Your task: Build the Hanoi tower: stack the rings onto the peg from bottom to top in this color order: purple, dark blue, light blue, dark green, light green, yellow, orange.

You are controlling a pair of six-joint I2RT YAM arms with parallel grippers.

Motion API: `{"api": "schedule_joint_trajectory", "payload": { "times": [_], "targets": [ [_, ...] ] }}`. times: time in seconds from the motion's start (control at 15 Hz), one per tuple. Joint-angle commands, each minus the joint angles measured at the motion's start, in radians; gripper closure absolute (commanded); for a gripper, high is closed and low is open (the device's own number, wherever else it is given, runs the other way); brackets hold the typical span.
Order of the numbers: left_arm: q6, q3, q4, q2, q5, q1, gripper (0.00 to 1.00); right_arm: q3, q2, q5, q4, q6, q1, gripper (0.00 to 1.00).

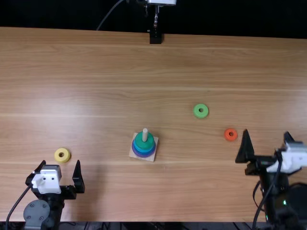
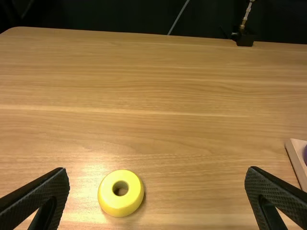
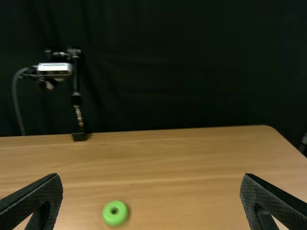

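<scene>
Top view: the light brown wooden table spreads out beyond both pairs of jaws. The left gripper has its jaws released, fingers spread wide with nothing held between them; the right gripper is likewise released, its jaws wide apart and holding nothing. At the table's far edge, well beyond both sets of jaws, is a slim stand with a black foot. The square wooden base sits between the two grippers, to the right of the left jaws and well apart from both. On it the purple ring is lowest, with blue above it, though I cannot tell how many blue rings there are; the dark green ring lies on top. The light green ring lies flat on the wood, farther out than the right jaws and off to their left. The yellow ring rests just past the left fingertips, within the spread of the jaws. The orange ring lies near the right gripper's left fingertip, on its left side, apart from it. The pale peg rises upright through the stacked rings.
</scene>
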State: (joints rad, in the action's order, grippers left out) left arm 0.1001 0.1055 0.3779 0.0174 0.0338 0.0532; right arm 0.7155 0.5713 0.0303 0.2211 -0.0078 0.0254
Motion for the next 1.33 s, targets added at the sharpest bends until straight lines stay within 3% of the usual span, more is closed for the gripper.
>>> {"api": "schedule_joint_trajectory", "payload": {
  "times": [0.0, 0.07, 0.13, 0.33, 0.4, 0.47, 0.87, 1.27],
  "targets": [
    [-0.014, -0.105, 0.081, -0.017, -0.002, 0.011, 0.00, 0.064, 0.122, 0.027, 0.005, 0.008, 0.050, 0.00],
    [-0.014, -0.105, 0.079, -0.017, -0.002, 0.011, 0.00, 0.116, 0.199, 0.053, 0.010, 0.017, 0.061, 0.00],
    [-0.014, -0.105, 0.079, -0.017, -0.002, 0.011, 0.00, 0.147, 0.291, 0.060, 0.010, 0.046, 0.065, 0.00],
    [-0.014, -0.105, 0.079, -0.017, -0.002, 0.011, 0.00, 0.246, 0.533, 0.069, 0.016, 0.183, 0.077, 0.00],
    [-0.014, -0.105, 0.079, -0.017, -0.002, 0.011, 0.00, 0.271, 0.618, 0.076, 0.016, 0.218, 0.077, 0.00],
    [-0.015, -0.105, 0.079, -0.017, -0.002, 0.011, 0.00, 0.291, 0.696, 0.078, 0.025, 0.234, 0.077, 0.00],
    [-0.014, -0.105, 0.079, -0.017, -0.002, 0.011, 0.00, 0.490, 1.105, 0.078, 0.242, 0.220, 0.082, 0.00],
    [-0.015, -0.105, 0.079, -0.017, -0.002, 0.011, 0.00, 0.628, 1.293, 0.076, 0.283, 0.225, 0.119, 0.00]
  ]
}}
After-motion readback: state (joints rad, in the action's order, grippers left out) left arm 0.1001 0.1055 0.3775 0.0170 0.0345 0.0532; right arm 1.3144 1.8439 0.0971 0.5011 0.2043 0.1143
